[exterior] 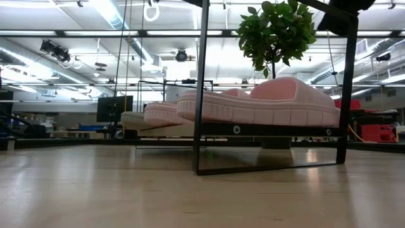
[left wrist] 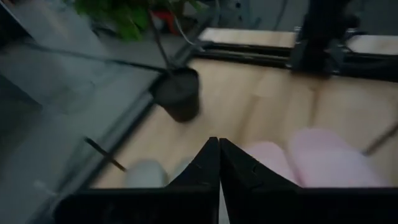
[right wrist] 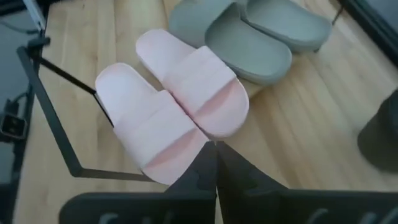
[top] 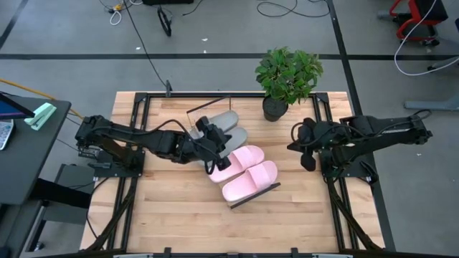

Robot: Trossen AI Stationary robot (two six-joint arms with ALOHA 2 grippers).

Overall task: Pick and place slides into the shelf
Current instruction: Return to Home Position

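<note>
pink ribbed foam crosses the middle of the low view. the nearer of the pink slides [exterior: 266, 104] lies flat on the shelf [exterior: 278, 130], just behind its thin black end frame. the second pink one touches it farther along, and the grey slides [exterior: 136, 118] come after that. all four sit side by side on the light-wood board, which lies slantwise in the middle of the slatted wooden tabletop [top: 172, 208].

the left tool [top: 214, 143] is over the shelf, where the grey pair meets the pink pair. its two fingers are clenched tip to tip with nothing between them. its wrist view shows a grey toe on one side of the fingers and pink toes on the other. it hangs well above them.

the right tool [top: 295, 140] is off the shelf's long side, apart from the slides and pointing toward them. its fingers are likewise pressed together and empty. ahead of its fingertips the pink pair lies nearest, with the grey pair beyond.

a potted plant [top: 287, 75] stands at the far edge of the tabletop, near the grey end of the shelf.
</note>
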